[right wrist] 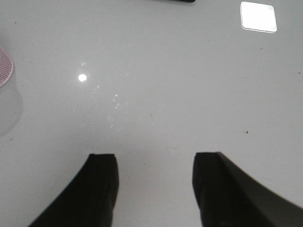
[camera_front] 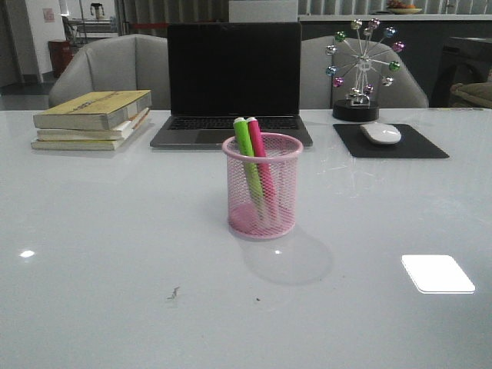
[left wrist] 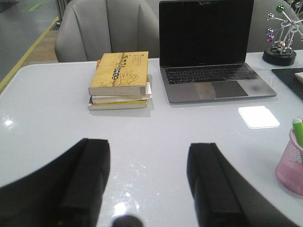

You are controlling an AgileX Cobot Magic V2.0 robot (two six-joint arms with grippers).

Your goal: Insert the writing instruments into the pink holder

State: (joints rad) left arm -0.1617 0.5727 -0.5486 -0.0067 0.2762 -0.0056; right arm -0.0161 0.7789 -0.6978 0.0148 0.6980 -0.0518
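The pink holder [camera_front: 263, 186] stands upright at the middle of the table in the front view. Inside it lean the lime green marker [camera_front: 247, 157] and the bright pink marker [camera_front: 260, 157], side by side, their tops above the rim. The left wrist view catches the holder [left wrist: 291, 163] at its edge with the green marker's tip [left wrist: 298, 128] showing. Only a sliver of the holder [right wrist: 4, 67] shows in the right wrist view. My left gripper [left wrist: 148, 150] is open over bare table, nothing between its fingers. My right gripper [right wrist: 155, 163] is open too, also holding nothing. Neither arm appears in the front view.
A stack of books [camera_front: 94, 119] lies at the back left. A dark laptop [camera_front: 233, 84] stands open behind the holder. To its right are a mouse [camera_front: 380, 134] on a black pad [camera_front: 390, 142] and a ball ornament [camera_front: 361, 69]. Chairs stand behind the table.
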